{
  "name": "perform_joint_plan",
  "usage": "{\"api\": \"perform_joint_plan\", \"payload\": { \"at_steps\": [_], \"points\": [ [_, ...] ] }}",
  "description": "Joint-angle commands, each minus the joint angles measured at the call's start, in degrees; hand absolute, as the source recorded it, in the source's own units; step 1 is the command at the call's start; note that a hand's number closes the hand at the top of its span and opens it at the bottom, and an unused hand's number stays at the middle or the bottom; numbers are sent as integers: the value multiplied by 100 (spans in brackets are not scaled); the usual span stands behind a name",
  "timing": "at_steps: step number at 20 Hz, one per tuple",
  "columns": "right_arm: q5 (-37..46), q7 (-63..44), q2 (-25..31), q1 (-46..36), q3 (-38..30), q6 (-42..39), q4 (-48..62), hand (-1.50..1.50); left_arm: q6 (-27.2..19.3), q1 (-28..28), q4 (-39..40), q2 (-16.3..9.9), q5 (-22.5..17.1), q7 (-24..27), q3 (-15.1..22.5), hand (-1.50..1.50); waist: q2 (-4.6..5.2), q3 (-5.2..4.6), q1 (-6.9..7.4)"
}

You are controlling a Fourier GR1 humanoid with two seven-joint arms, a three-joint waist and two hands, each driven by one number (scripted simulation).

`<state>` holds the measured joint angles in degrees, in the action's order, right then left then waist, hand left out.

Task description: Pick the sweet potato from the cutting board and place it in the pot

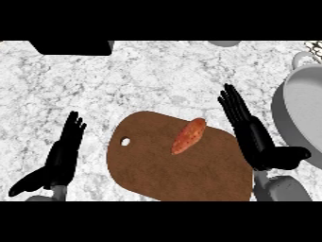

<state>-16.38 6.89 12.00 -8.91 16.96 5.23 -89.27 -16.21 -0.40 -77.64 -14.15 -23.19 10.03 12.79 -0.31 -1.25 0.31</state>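
- Step: pre-grasp, I reckon. Potato [188,136] not yet picked; lies on the board [156,175], upper-right part, tilted, top end toward the pot [309,118].
- My right hand [250,137] is flat open, fingers straight, thumb out toward the pot; holds nothing. It sits at the board's right edge, betw. potato and pot.
- Potato is just left of that hand, near but apart, no contact.
- Next, imo: shift right hand left over the potato, curl round it, lift, carry right to the pot.
- Left hand [60,158] rests open, left of the board.
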Motion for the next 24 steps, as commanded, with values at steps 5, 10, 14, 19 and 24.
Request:
{"api": "perform_joint_plan", "payload": {
  "at_steps": [5,10,14,19,24],
  "points": [
    [608,112,459,-17,-1318,1378,205,150,-306,-214,-861,-616,531,-175,-760,0,11,143,-201],
    [1961,-81,785,275,-1299,2632,750,-150,-170,-332,-1066,-632,623,-685,-845,0,22,139,-210],
    [2151,704,383,606,-1027,2902,304,-150,-38,-334,-1297,-661,741,-1013,-1021,0,-10,144,-162],
    [2556,20,693,556,-546,2648,-313,-150,164,-584,-1292,-634,816,-1345,-1245,0,-15,118,-181],
    [2687,-1327,1433,504,-69,1625,-640,-150,173,-584,-1298,-424,1097,-1378,-1310,0,-14,98,-162]
  ]
}}
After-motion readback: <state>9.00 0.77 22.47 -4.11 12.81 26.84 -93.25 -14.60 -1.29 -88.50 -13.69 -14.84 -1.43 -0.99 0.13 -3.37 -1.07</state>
